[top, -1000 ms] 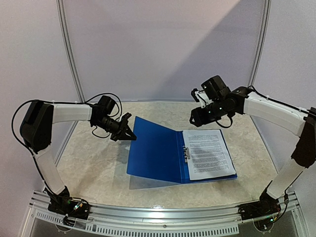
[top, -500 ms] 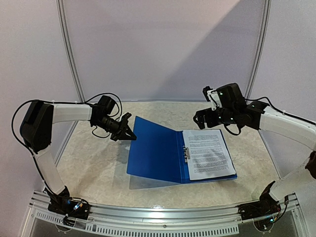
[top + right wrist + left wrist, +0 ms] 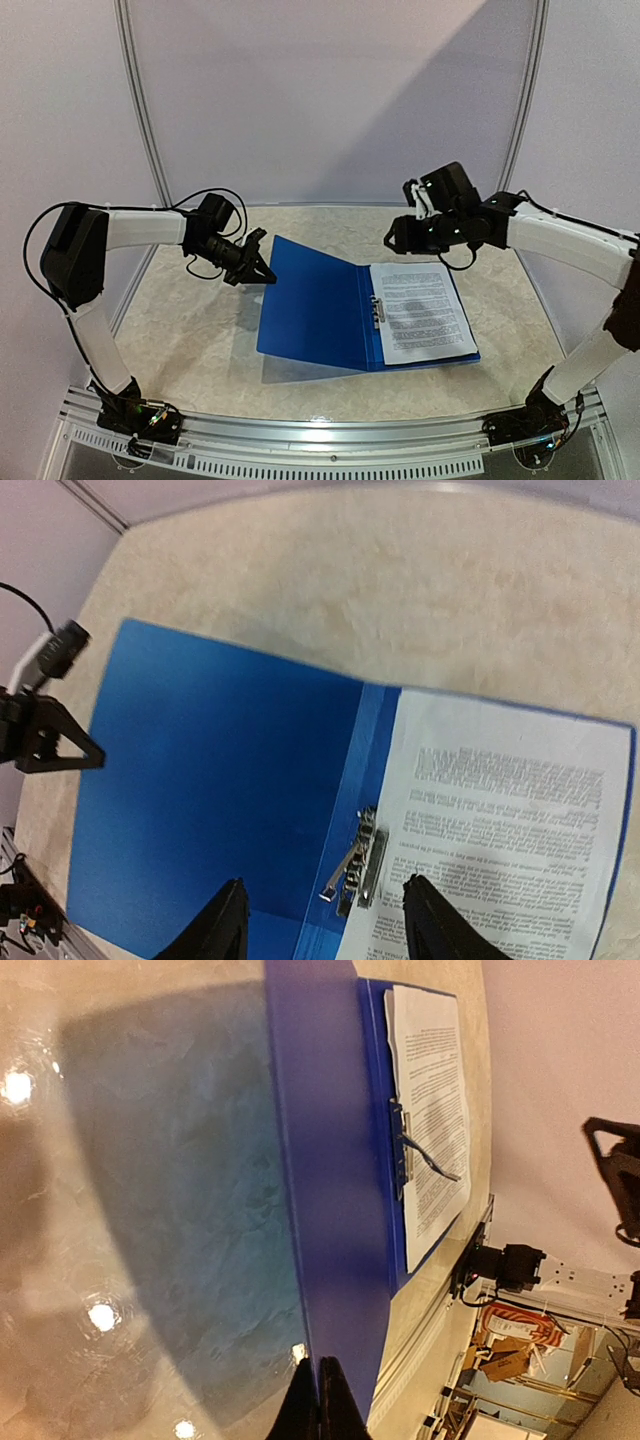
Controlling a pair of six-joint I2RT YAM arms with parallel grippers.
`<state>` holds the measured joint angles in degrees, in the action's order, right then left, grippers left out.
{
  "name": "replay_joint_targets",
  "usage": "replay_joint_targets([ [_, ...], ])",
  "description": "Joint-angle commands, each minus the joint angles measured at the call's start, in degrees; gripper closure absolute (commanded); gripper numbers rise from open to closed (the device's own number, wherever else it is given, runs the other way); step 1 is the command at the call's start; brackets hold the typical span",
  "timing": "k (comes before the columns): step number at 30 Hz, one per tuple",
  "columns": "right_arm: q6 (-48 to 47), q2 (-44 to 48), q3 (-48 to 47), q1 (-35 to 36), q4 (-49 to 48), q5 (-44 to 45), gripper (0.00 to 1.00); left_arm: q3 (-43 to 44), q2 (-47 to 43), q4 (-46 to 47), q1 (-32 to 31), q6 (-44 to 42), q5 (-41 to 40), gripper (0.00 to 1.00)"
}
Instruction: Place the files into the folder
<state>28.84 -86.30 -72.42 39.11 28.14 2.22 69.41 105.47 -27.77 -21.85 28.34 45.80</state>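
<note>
Pinching folder [image 3: 315, 310] cover's left edge with left gripper [image 3: 262, 270], cover raised. The files [image 3: 422, 310] lie on its right half, past the near-far spine [image 3: 376, 310], so closing swings rightward; right gripper [image 3: 395, 240] spread, empty, above their far edge.

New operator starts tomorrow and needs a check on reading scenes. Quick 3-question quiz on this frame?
1. True or false: the left jaws are shut on the edge of the raised cover of the folder.
2. Where does the printed paper lie?
A) under the folder's left cover
B) on the folder's right half, beside the metal clip
C) between the right jaws
3. Fill in: the right jaws are ____ and hold nothing, hanging above the open folder.

Key: 1 true; 2 B; 3 open.
</note>
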Motion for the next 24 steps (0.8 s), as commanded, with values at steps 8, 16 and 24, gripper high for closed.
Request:
replay_joint_targets([
  [8,-6.8,-10.4,-3.2,5.4,9.7,-10.3,0.40,0.3,1.0,1.1,0.0,0.6,0.4,1.00],
  [16,-38.5,-8.8,4.9,5.7,1.1,-9.4,0.36,0.3,0.7,1.3,-0.1,0.5,0.3,1.00],
  [24,-70.0,-6.0,13.8,5.6,-11.5,-10.1,0.46,0.1,0.2,0.7,0.0,-0.4,-0.3,1.00],
])
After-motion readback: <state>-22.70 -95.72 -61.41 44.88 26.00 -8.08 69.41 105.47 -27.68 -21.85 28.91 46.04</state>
